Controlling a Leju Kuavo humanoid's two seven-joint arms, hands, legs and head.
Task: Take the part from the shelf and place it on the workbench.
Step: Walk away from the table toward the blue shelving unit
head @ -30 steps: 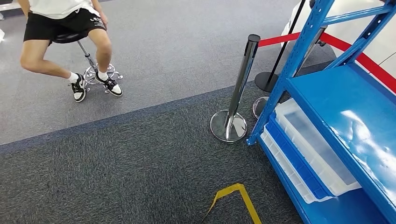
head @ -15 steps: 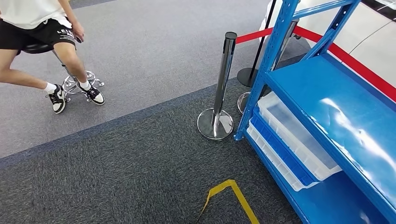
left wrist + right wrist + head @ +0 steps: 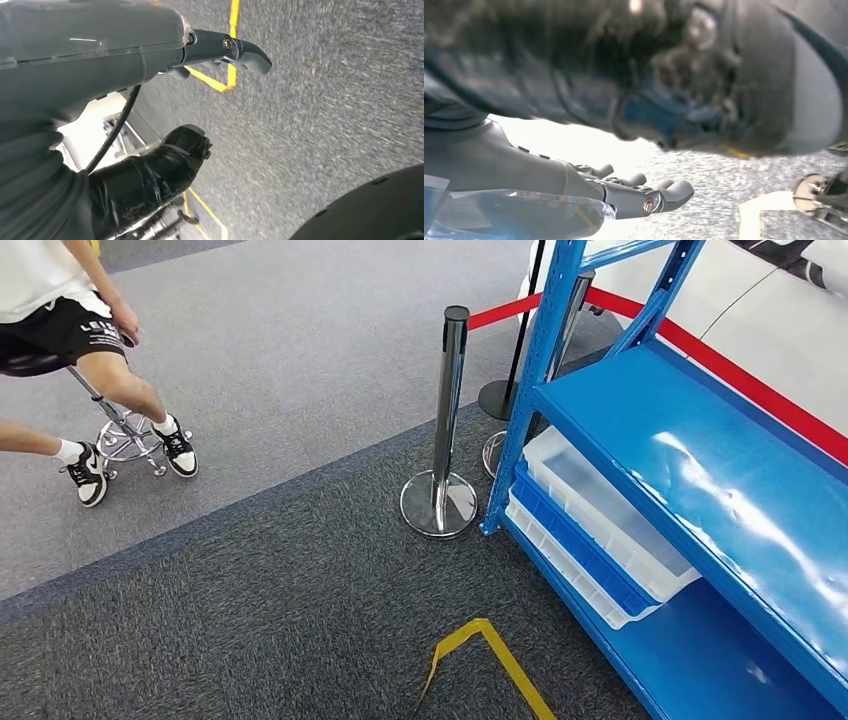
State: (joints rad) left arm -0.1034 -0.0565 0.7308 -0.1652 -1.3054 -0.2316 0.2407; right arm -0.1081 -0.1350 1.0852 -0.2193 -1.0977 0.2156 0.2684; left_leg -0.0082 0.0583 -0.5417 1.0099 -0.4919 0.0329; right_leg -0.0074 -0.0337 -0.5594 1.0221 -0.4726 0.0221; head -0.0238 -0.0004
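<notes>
**Facing the shelf, hands hanging, no part picked out yet**

Head view: the blue shelf [image 3: 700,470] stands at the right, its glossy upper board bare where visible. On the lower board lie stacked shallow bins [image 3: 600,540], clear-white with a blue one between them; they sit within the board's front edge. What they hold cannot be told, so the part's place and look cannot be given. A chrome stanchion [image 3: 445,430] with red belt [image 3: 720,340] ropes off the area behind, and yellow floor tape [image 3: 490,660] seems to mark a standing spot. A person [image 3: 70,330] sits on a stool well apart.

Left wrist view: the left hand [image 3: 165,105] hangs over carpet, thumb and fingers [image 3: 245,50] apart, holding nothing.

Right wrist view: the right hand [image 3: 624,192] hangs likewise, fingers [image 3: 674,190] loosely extended and empty; its upper part is blurred.
</notes>
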